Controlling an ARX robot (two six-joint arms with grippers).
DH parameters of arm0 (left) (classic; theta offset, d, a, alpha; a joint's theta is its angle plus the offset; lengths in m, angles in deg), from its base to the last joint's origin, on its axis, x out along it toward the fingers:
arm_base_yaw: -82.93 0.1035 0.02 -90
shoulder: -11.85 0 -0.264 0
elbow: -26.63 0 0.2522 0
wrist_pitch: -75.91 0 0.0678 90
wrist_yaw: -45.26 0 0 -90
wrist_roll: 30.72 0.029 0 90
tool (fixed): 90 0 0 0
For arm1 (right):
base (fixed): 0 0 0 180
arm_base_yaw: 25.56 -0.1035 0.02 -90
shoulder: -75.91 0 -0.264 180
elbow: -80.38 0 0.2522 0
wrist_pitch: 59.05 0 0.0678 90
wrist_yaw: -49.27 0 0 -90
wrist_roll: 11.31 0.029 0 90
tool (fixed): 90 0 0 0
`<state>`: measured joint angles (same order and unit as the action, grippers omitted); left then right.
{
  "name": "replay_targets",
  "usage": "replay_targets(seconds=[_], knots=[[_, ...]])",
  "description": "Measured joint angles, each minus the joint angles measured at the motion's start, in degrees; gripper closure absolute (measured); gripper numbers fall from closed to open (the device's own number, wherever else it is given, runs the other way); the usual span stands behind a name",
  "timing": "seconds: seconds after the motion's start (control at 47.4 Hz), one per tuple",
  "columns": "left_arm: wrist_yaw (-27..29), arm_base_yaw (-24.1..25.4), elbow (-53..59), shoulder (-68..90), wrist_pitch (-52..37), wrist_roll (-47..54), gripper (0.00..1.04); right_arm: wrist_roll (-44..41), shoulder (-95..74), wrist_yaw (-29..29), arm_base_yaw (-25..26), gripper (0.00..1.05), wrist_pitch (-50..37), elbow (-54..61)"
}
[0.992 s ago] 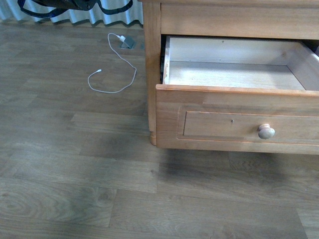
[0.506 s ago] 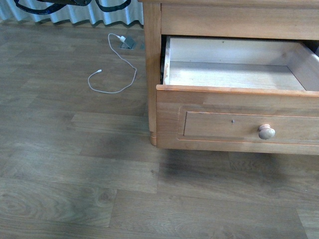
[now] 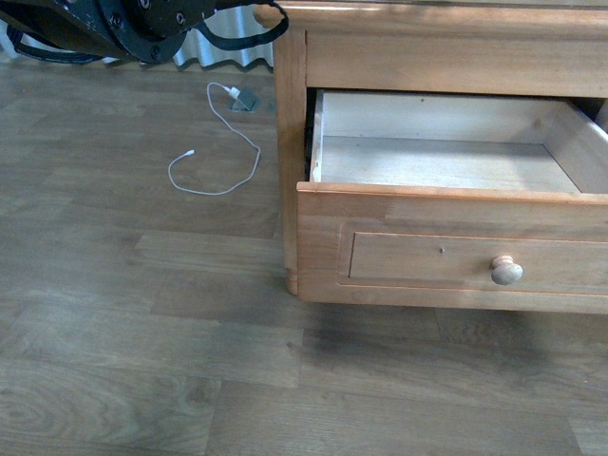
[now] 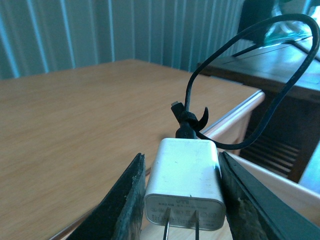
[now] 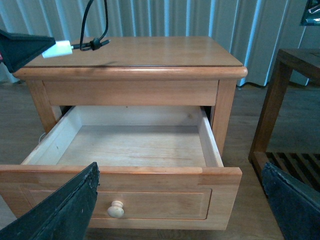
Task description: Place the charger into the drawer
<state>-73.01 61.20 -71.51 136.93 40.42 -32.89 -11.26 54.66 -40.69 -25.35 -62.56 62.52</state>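
We are pinching the charger (image 4: 185, 182) in our left gripper (image 4: 181, 157). Its two dark fingers (image 4: 127, 200) are pressing on the brick's opposite sides, so the jaws are standing only as far apart as the brick is wide. The charger is sitting right between the fingertips, its body sticking out a little beyond them.

Its long axis is running along the fingers. The two metal prongs (image 4: 167, 231) are pointing back toward the wrist. The end with the black cable (image 4: 188, 92) is pointing away from it, out over the wooden top of the cabinet (image 5: 150, 52).

In the right wrist view the charger is lying about level in the air, just above the cabinet top near its edge on our left side. Its cable end is facing the middle of the top, and the cable is rising from it in a tall loop.

The drawer (image 5: 130, 145) is standing pulled out below that top, its round knob (image 5: 116, 209) on the front. The charger is hanging higher than the drawer and outside it.

Our right gripper (image 5: 180, 170) is hanging in front of the drawer with its fingers spread wide, gripping nothing. A thin white cable (image 3: 255, 142) is lying on the floor (image 3: 142, 332) beside the cabinet.
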Motion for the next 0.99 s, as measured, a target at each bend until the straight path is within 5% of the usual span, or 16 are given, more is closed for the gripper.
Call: replay_targets(seconds=[0.317,0.57,0.992], knots=[[-2.6,-5.53,6.75,-2.64,0.48,1.64,0.65,0.0,0.0,0.02,0.0,0.08,0.0,0.02],[2.12,-7.21,4.59,5.22,2.21,4.17,0.65,0.0,0.0,0.0,0.0,0.08,0.0,0.0],[15.04,-8.48,2.49,8.37,-0.94,6.43,0.05,0.0,0.0,0.02,0.0,0.08,0.0,0.02]])
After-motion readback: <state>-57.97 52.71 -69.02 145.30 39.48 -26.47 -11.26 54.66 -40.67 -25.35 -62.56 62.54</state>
